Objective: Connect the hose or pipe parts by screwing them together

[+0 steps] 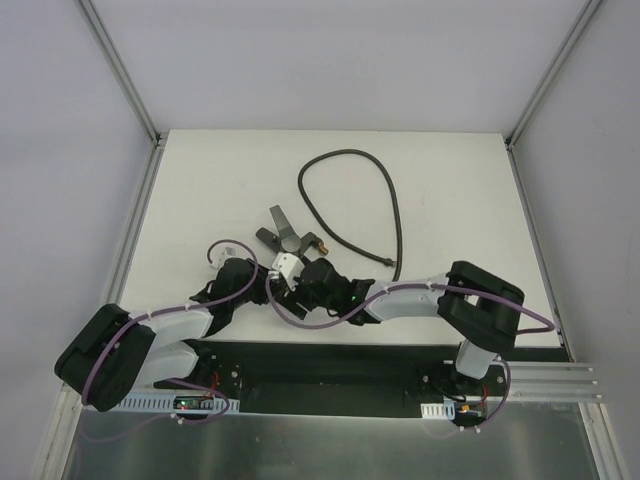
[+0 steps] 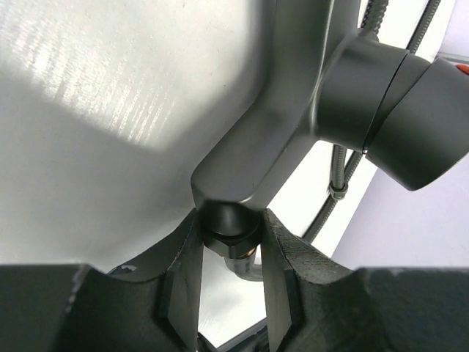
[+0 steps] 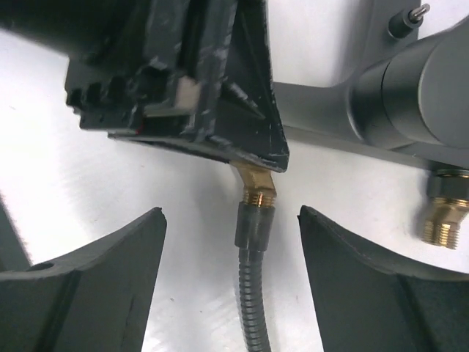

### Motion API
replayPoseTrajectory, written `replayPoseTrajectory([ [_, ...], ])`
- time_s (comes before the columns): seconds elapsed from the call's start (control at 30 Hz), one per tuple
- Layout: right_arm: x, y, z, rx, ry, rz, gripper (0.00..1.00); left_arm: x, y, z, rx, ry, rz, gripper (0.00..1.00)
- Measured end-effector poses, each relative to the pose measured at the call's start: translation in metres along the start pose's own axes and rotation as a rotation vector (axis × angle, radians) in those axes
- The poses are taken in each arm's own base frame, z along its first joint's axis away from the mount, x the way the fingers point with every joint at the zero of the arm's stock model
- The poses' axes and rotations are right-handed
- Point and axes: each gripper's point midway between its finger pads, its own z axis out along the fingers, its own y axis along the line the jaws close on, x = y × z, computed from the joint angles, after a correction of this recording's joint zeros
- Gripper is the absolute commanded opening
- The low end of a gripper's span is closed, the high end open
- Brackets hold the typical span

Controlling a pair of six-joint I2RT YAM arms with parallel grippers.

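The dark-grey forked fitting (image 1: 280, 228) lies mid-table, and my left gripper (image 2: 231, 227) is shut on its black neck nut (image 2: 229, 233). The fitting's grey body (image 2: 282, 110) fills the left wrist view. The long grey hose (image 1: 345, 155) loops across the far table. Its end collar (image 3: 253, 226) sits on one brass threaded tip (image 3: 256, 187) of the fitting, with a few threads showing. My right gripper (image 3: 231, 220) is open, one finger on each side of that collar without touching it. The other brass tip (image 3: 443, 220) is bare at the right. In the top view both grippers (image 1: 290, 272) meet beside the fitting.
The white table (image 1: 450, 200) is walled by metal rails (image 1: 135, 215) on the left and right. Purple cables (image 1: 300, 318) hang along both arms. The far end of the hose (image 1: 392, 262) rests near my right forearm.
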Motion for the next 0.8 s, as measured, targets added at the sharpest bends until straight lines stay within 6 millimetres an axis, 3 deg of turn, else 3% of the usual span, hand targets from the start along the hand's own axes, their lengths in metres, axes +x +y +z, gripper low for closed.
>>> replayPoseTrajectory([
  [0.23, 0.031, -0.004, -0.003, 0.209, 0.122, -0.249, 0.67, 0.005, -0.004, 0.0, -0.01, 0.036, -0.013, 0.0],
  [0.37, 0.031, -0.013, -0.004, 0.318, 0.144, -0.323, 0.62, 0.005, -0.005, -0.003, -0.01, 0.037, -0.014, 0.0],
  [0.47, 0.033, -0.022, -0.007, 0.377, 0.164, -0.358, 0.5, 0.004, -0.005, -0.005, -0.015, 0.038, -0.016, 0.0],
  [0.57, 0.036, -0.022, -0.005, 0.38, 0.17, -0.376, 0.3, 0.006, -0.008, -0.007, -0.01, 0.048, -0.025, 0.0],
  [0.67, 0.039, -0.019, -0.001, 0.368, 0.173, -0.39, 0.04, 0.004, -0.011, -0.008, -0.001, 0.043, -0.032, 0.0],
  [0.8, 0.035, -0.021, 0.006, 0.322, 0.145, -0.338, 0.01, -0.002, -0.011, -0.007, 0.002, 0.023, -0.04, 0.0],
])
